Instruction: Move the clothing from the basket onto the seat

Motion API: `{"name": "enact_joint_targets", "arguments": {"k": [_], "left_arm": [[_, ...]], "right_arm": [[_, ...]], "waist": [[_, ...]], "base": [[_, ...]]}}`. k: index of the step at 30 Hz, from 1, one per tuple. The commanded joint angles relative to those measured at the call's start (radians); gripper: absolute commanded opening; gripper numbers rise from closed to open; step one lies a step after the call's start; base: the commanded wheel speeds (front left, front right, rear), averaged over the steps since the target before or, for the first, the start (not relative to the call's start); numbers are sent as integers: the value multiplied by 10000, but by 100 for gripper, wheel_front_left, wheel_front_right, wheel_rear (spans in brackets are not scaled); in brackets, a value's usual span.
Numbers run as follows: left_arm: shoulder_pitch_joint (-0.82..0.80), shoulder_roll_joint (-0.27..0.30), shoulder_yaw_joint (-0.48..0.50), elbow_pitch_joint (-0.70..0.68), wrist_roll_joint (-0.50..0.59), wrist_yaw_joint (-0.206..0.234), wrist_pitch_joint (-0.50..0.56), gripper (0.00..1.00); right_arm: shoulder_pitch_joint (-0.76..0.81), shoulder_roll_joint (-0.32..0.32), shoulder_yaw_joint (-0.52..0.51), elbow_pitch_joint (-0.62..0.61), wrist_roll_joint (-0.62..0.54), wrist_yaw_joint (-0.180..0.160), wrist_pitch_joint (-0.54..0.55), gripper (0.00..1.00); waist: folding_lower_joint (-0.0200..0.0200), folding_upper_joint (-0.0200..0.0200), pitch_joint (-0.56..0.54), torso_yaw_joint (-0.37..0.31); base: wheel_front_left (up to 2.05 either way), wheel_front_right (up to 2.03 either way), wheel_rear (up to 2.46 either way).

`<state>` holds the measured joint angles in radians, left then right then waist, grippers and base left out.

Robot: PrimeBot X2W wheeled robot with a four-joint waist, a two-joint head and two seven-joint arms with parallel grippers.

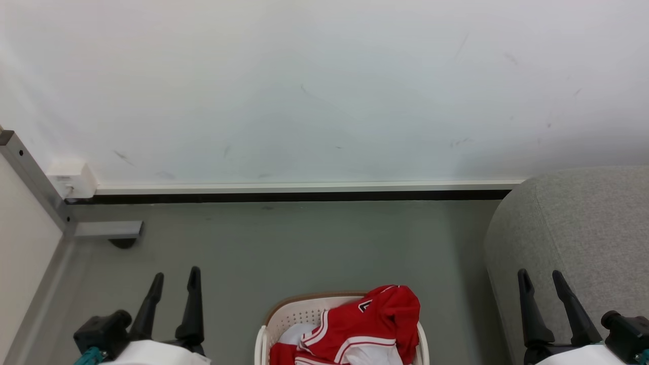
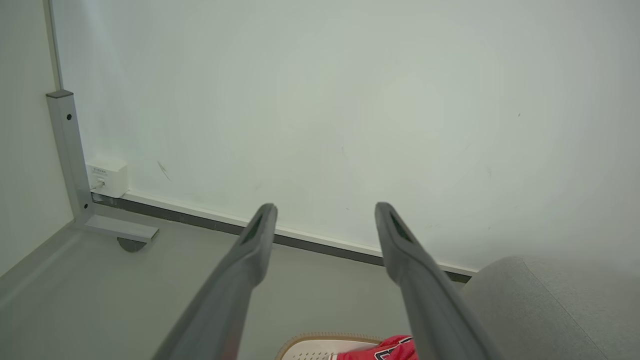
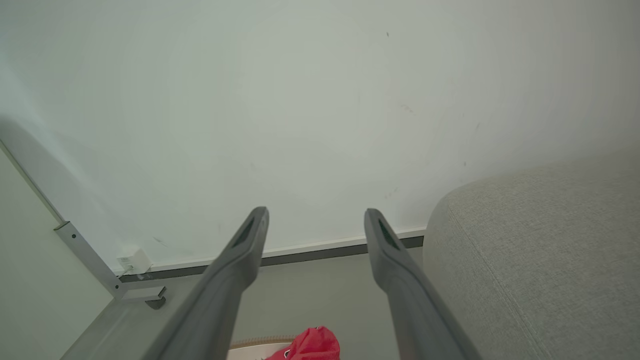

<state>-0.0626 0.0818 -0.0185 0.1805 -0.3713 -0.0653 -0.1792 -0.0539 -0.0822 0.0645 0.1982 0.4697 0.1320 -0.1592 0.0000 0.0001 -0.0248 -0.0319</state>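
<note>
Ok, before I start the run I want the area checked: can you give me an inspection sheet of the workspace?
Surface: grey floor.
Job's things: red clothing heaped in the basket, draped over its far right rim; seat at the right, apart from the basket.
Clutter: nothing seen.
Pincers: left pincer and right pincer open, holding nothing, either side of the basket.
Cables: perhaps a plug at the white box; too small to tell.
Surroundings: scuffed wall; metal post in the left corner.
</note>
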Motion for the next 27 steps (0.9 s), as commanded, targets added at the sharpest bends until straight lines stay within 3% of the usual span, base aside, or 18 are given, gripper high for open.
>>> {"name": "enact_joint_targets", "arguments": {"k": [1, 27], "left_arm": [[-17, 100, -23, -96, 387, -29, -119, 100], [7, 36, -88, 280, 2290, -177, -657, 100]], "right_arm": [[64, 28, -28, -68, -368, -17, -79, 100], [146, 240, 25, -154, -2524, -21, -144, 100]], "waist": [[0, -1, -13, -5], [0, -1, -122, -139]], "base": [[0, 0, 0], [0, 0, 0]]}}
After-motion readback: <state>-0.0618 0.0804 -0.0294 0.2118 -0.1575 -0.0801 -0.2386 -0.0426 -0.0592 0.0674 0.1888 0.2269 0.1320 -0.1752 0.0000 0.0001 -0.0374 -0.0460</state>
